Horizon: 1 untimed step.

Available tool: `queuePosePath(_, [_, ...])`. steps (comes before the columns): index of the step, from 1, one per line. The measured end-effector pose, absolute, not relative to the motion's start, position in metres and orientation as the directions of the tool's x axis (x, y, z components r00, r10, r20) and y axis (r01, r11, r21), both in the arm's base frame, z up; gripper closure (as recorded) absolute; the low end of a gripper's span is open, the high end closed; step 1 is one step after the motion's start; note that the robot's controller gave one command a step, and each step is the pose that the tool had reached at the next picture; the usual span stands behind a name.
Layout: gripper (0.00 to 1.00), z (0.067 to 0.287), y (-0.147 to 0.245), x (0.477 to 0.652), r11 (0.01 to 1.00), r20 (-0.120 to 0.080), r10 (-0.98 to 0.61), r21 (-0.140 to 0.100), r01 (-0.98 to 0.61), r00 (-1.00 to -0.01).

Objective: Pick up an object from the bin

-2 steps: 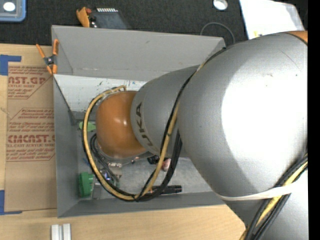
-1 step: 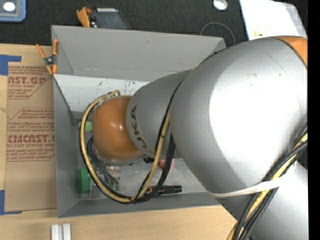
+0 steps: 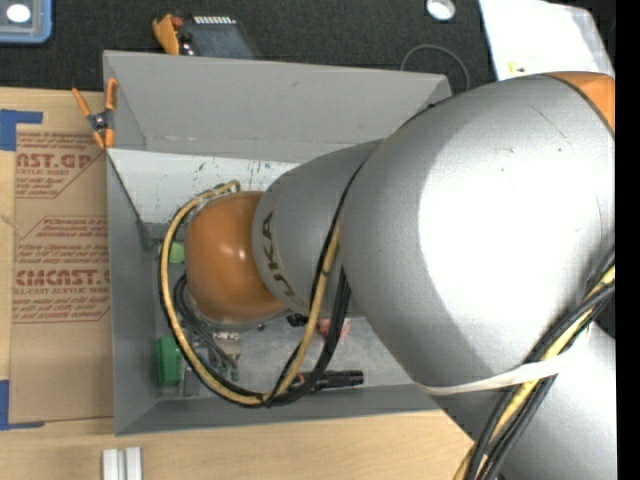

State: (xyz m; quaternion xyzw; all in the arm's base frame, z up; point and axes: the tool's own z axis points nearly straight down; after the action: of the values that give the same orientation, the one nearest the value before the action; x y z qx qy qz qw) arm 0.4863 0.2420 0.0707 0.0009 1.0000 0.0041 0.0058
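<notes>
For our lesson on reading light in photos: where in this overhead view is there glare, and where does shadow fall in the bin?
Camera view: a broad highlight on the silver arm, a smaller sheen on its orange wrist cover. Camera view: the arm shades the floor of the bin, darkest by the green block in the lower left corner; the far wall is evenly lit.

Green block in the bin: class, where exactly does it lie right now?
In the camera view the green block lies in the bin's lower left corner, beside the left wall, just left of the arm's yellow cable loop.
</notes>
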Motion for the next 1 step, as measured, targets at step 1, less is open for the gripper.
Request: queuePosePath(1, [1.0, 0.1047, 0.2411, 0.483, 1.0, -0.002, 0.001, 0.004, 0.001, -1.0])
